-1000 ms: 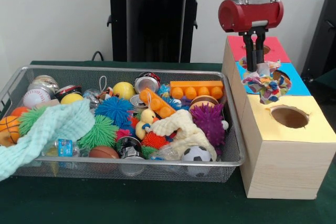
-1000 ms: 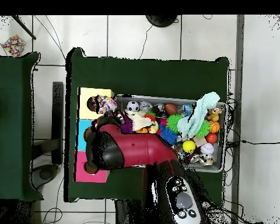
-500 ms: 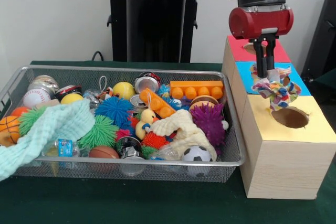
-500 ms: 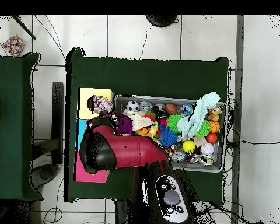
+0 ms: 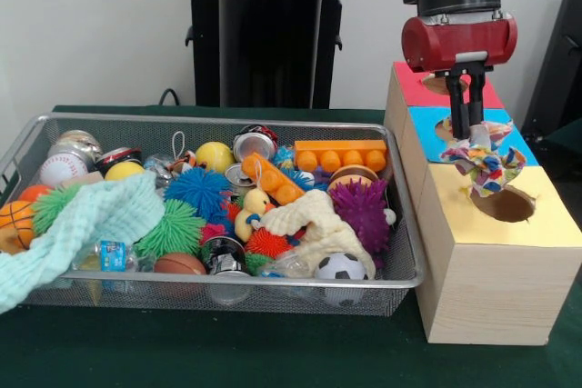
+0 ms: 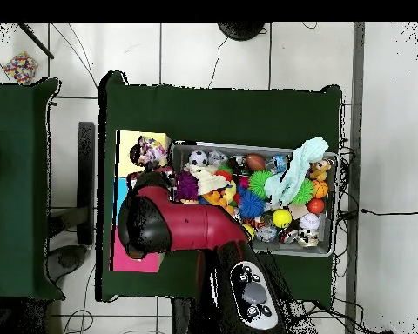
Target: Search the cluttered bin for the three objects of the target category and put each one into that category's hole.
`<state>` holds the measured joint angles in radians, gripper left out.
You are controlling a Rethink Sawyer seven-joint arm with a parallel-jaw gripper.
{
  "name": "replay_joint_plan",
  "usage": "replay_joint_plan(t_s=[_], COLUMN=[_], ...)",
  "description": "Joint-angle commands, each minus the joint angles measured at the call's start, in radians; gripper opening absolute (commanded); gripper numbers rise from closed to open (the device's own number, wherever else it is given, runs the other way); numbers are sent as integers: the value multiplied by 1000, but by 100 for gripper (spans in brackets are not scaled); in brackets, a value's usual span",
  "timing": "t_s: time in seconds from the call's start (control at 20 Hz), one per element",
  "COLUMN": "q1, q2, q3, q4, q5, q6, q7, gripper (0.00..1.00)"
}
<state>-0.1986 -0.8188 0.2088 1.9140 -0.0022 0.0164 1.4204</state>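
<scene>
A dark green cloth covers the table [image 5: 182,352], which stands on a floor of pale tiles [image 6: 212,52] seen from overhead, with a plain light wall [image 5: 91,24] behind in the front view. On the table sits a wire mesh bin [image 5: 218,283] crowded with toys: a mint green cloth [image 5: 82,224] draped over its rim, spiky rubber balls, a small soccer ball [image 5: 340,267], an orange building block [image 5: 341,154], a yellow rubber duck [image 5: 252,209], cans and other balls. I can read no writing on any of them. Just beside the bin stands a wooden box [image 5: 482,252] whose top is split into a red, a blue and a yellow panel, each with a round hole. My gripper [image 5: 466,130] hangs above the line where blue meets yellow, its jaws clamped on the top of a multicoloured rag ball [image 5: 485,165]. The ball dangles below the jaws, just over the far edge of the yellow hole [image 5: 503,204]; it is a shaggy clump with no clear long axis, its loose strips hanging down and outward.
</scene>
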Motion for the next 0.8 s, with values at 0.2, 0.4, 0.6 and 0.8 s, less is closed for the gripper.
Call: replay_joint_plan(t_s=[0.2,0.4,0.6,0.8], q1=[12,18,32,48], q2=[52,67,90,111], q3=[-25,-19,-11,-9], q4=[73,71,75,77], q5=[47,54,71,80], q6=[-70,-88,-104,-105], q7=[299,320,345,358], gripper=[0,0,0,0])
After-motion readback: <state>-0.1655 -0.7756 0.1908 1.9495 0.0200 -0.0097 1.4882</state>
